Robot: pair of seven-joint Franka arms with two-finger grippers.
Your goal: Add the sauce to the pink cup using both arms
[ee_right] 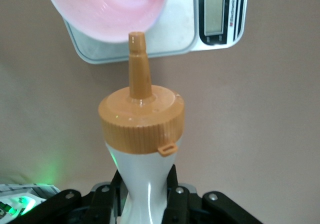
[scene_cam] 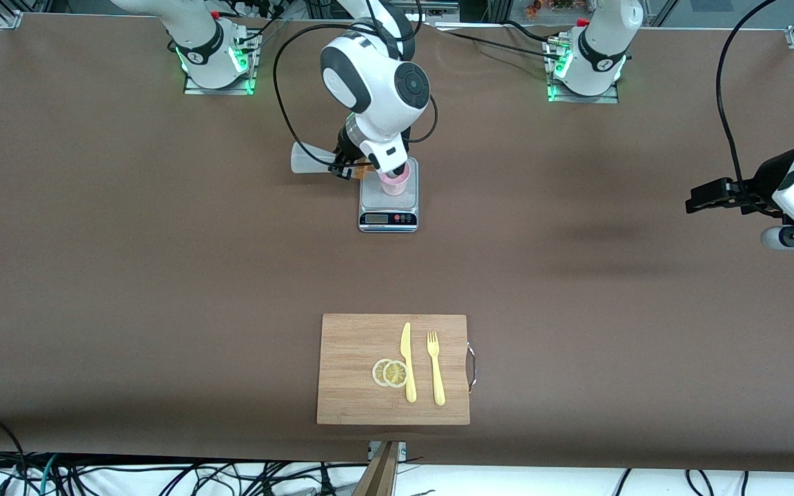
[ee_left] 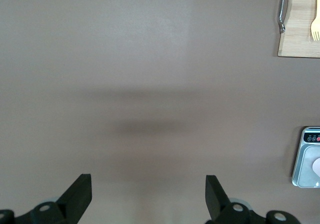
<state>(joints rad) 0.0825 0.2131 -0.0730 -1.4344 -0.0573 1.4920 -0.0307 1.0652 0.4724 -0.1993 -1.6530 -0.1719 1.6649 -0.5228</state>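
The pink cup (scene_cam: 397, 183) stands on a small silver scale (scene_cam: 389, 207) in the middle of the table. My right gripper (scene_cam: 343, 164) is shut on the sauce bottle (scene_cam: 311, 160), which lies tipped sideways in the air beside the cup. In the right wrist view the whitish bottle body (ee_right: 145, 179) is pinched in between the fingers (ee_right: 172, 186). Its orange cap (ee_right: 141, 119) points at the cup (ee_right: 107, 9), and the nozzle tip sits at the cup's rim. My left gripper (scene_cam: 697, 201) hangs open and empty over bare table at the left arm's end (ee_left: 148, 186).
A wooden cutting board (scene_cam: 355, 372) lies nearer the front camera than the scale. It carries a yellow knife (scene_cam: 407, 362), a yellow fork (scene_cam: 435, 368) and two lemon slices (scene_cam: 390, 373). The left wrist view catches the board's handle (ee_left: 284, 9) and the scale (ee_left: 306, 156).
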